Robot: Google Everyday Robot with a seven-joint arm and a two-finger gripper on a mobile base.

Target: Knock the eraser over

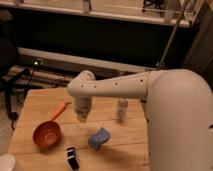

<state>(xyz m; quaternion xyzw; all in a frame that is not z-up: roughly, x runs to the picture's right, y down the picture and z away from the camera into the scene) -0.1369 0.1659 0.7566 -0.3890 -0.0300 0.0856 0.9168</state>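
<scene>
- gripper hangs over mid-table; how wide it's spread: can't tell
- eraser near front edge, beside sponge, well apart from gripper, no contact

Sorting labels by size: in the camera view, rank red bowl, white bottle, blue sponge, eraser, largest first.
1. red bowl
2. white bottle, blue sponge: about alike
3. eraser
The gripper hangs between bowl and bottle.

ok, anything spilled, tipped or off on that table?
Nothing stands out. White bottle is upright, eraser and blue sponge sit near the front edge, red scoop lies left, nothing spilled. The gripper hangs above the table between scoop and bottle.
</scene>
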